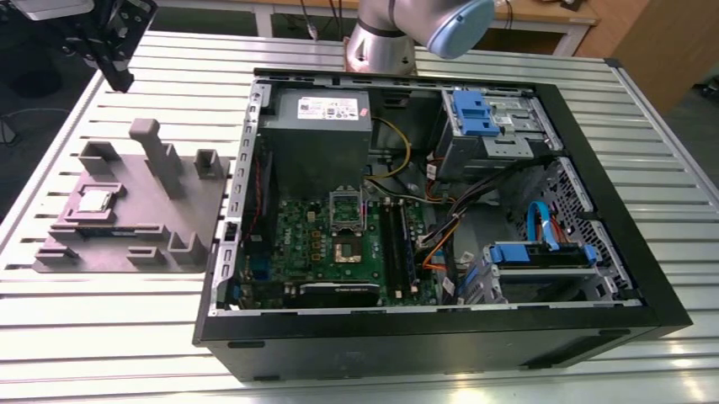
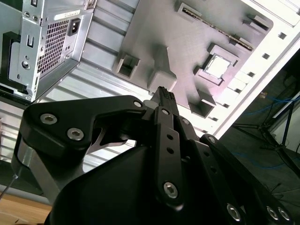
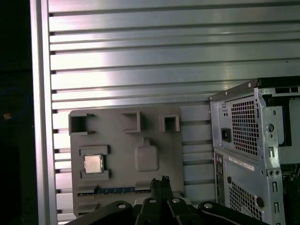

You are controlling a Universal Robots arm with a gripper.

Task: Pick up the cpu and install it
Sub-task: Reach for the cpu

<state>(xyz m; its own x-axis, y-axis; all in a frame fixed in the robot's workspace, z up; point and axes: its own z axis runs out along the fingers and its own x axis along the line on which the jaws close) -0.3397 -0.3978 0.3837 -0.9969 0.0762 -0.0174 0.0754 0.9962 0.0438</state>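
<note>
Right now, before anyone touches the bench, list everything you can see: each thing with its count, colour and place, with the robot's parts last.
cpu: one, silver-grey, seated in a pocket of the fixture plate.
fixture plate: one, grey, on the table, to the exterior view's left of the computer case.
computer case: one, black, lying open on the table.
motherboard: one, green, inside the case.
power supply: one, grey, inside the case beside the motherboard.
drive brackets: two, blue, inside the case, at the exterior view's right.
table: one, silver, slatted, under everything.
arm: one, silver with a pale blue joint, behind the case.
end effector: one, black, shut and empty, above the table near the fixture plate.
</note>
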